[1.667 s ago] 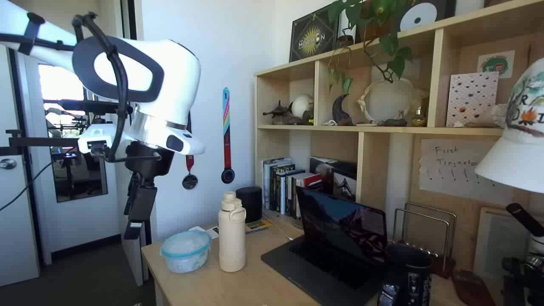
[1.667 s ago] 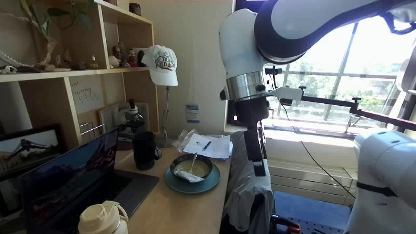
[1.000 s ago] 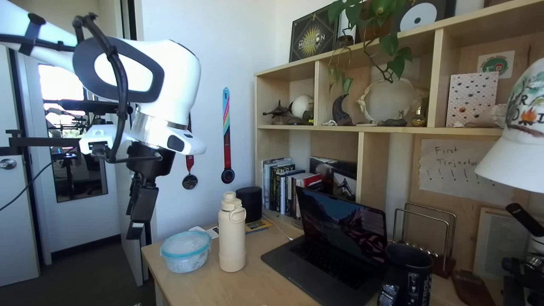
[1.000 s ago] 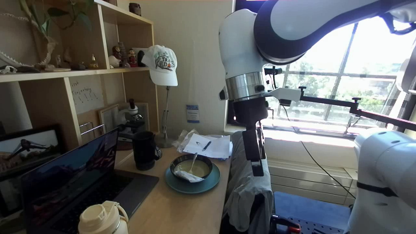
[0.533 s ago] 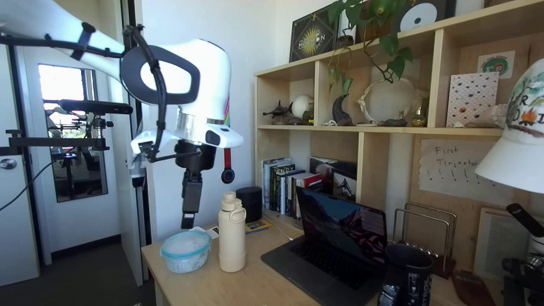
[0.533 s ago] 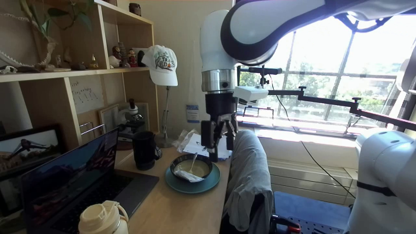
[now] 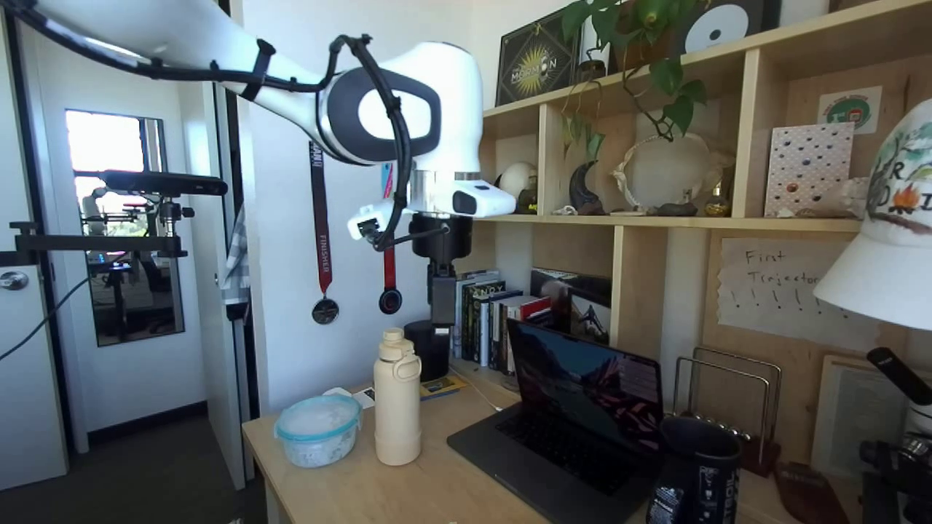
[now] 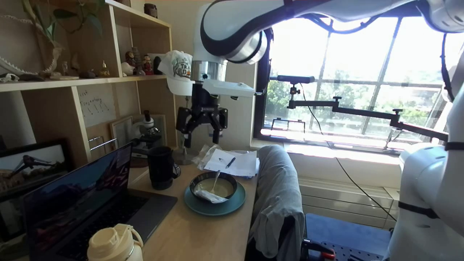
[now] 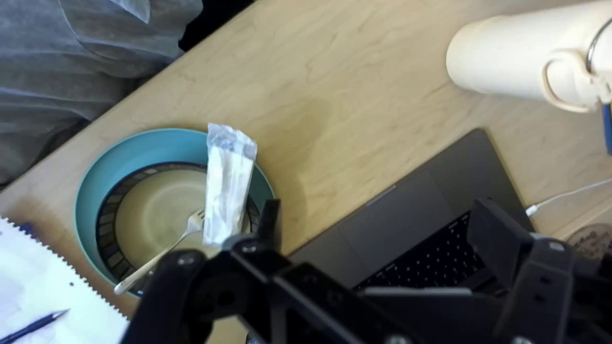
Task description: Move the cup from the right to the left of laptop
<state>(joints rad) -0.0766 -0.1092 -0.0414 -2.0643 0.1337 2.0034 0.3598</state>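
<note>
On the wooden desk [image 8: 203,235], the laptop [image 7: 575,422] and the upright black cup [image 8: 160,168] are seen below the gripper [image 8: 202,139], whose fingers are spread apart.

Both exterior views share the laptop [image 7: 582,393], from opposite sides: in an exterior view from near the cup [image 7: 697,473], door [image 7: 29,400] beyond; in an exterior view from near the bottle [image 8: 112,246], window [image 8: 348,58] beyond. The wrist view looks down from high over the desk [image 9: 373,86].

A desk [image 8: 203,235] carries laptop [image 7: 568,437], cup [image 8: 160,168], bottle [image 7: 398,411] and plate [image 8: 217,210].
</note>
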